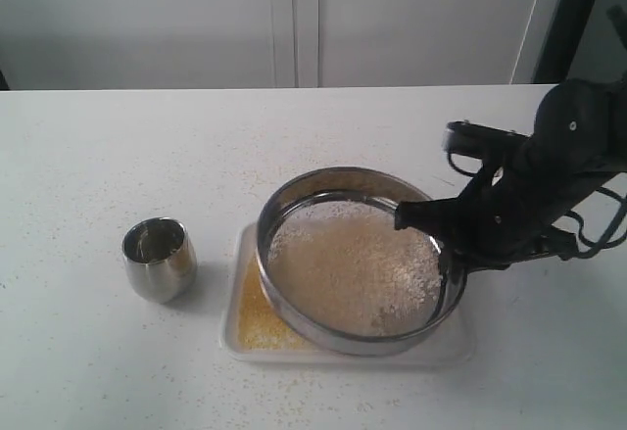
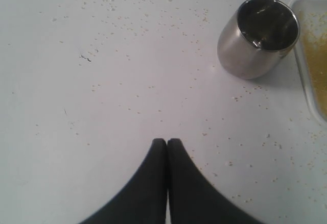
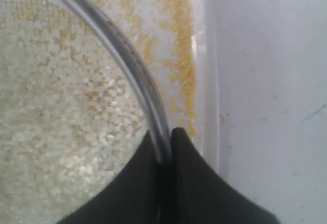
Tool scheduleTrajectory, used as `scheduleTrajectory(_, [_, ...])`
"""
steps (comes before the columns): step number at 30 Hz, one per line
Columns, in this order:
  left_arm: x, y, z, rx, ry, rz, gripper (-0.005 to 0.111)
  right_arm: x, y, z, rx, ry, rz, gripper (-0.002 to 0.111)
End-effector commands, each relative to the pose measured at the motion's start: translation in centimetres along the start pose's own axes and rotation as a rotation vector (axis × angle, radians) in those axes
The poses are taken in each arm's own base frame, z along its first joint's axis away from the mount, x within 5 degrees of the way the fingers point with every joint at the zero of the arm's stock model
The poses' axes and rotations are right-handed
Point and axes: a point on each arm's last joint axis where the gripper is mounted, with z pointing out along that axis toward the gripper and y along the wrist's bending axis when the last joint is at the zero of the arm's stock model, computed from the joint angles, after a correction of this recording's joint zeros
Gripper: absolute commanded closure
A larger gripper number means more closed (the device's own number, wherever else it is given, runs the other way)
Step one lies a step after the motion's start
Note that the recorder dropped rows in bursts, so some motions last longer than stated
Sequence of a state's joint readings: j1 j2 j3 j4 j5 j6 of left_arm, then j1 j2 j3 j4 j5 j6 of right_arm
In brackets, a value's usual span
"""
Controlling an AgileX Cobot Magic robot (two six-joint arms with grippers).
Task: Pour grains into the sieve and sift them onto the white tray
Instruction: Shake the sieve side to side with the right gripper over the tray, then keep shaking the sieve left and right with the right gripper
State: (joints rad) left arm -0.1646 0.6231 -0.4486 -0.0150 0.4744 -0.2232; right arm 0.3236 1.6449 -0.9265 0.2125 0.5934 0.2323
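Sieve, lower centre of frame, hung tilted over white tray, rim pinched in right fingers; left fingers closed, empty; sifting in hand; next move likely needed gentle shaking.

We count: one sieve | one white tray | one steel cup | two grippers: left gripper, right gripper

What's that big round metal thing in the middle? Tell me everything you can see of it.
The sieve is a wide, shallow ring of shiny steel with a fine wire-mesh bottom. Whitish grains lie spread over the mesh. It hangs tilted over the white tray, where fine yellow granules lie. The right gripper is clamped on its rim.
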Motion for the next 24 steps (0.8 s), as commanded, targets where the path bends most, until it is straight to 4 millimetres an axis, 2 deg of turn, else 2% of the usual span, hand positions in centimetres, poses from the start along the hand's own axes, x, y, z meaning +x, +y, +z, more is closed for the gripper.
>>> scheduleTrajectory(1, [0.3,0.0,0.1,0.004,0.008,-0.012,0.107,-1.0,-1.9,-0.6,0.087,-0.054,0.128,0.108])
scheduleTrajectory(3, [0.3,0.0,0.1,0.004,0.008,-0.012,0.107,-1.0,-2.0,-0.6,0.072,-0.050,0.237,0.108])
scheduleTrajectory(4, [0.3,0.0,0.1,0.004,0.008,-0.012,0.107,-0.7,-0.9,-0.5,0.024,-0.039,0.232,0.108])
scheduleTrajectory(7, [0.3,0.0,0.1,0.004,0.008,-0.012,0.107,0.0,1.5,-0.2,-0.036,-0.044,0.083,0.108])
scheduleTrajectory(8, [0.3,0.0,0.1,0.004,0.008,-0.012,0.107,-0.1,1.3,-0.1,-0.012,-0.052,0.051,0.108])
scheduleTrajectory(10, [0.3,0.0,0.1,0.004,0.008,-0.012,0.107,-0.3,0.1,0.0,0.077,-0.053,0.111,0.108])
scheduleTrajectory(12, [0.3,0.0,0.1,0.004,0.008,-0.012,0.107,-0.4,-1.0,0.0,0.133,-0.057,0.264,0.108])
scheduleTrajectory(14, [0.3,0.0,0.1,0.004,0.008,-0.012,0.107,-0.4,-0.4,0.1,0.101,-0.065,0.317,0.108])
scheduleTrajectory(17, [0.3,0.0,0.1,0.004,0.008,-0.012,0.107,0.2,1.8,0.3,0.042,-0.083,0.177,0.108])
scheduleTrajectory(18, [0.3,0.0,0.1,0.004,0.008,-0.012,0.107,0.2,1.7,0.3,0.067,-0.091,0.121,0.108])
scheduleTrajectory(20, [0.3,0.0,0.1,0.004,0.008,-0.012,0.107,-0.1,0.3,0.2,0.159,-0.091,0.147,0.108])
scheduleTrajectory(22, [0.3,0.0,0.1,0.004,0.008,-0.012,0.107,-0.2,-1.1,0.0,0.224,-0.087,0.300,0.108])
scheduleTrajectory(24, [0.3,0.0,0.1,0.004,0.008,-0.012,0.107,-0.2,-0.6,0.0,0.181,-0.096,0.364,0.108])
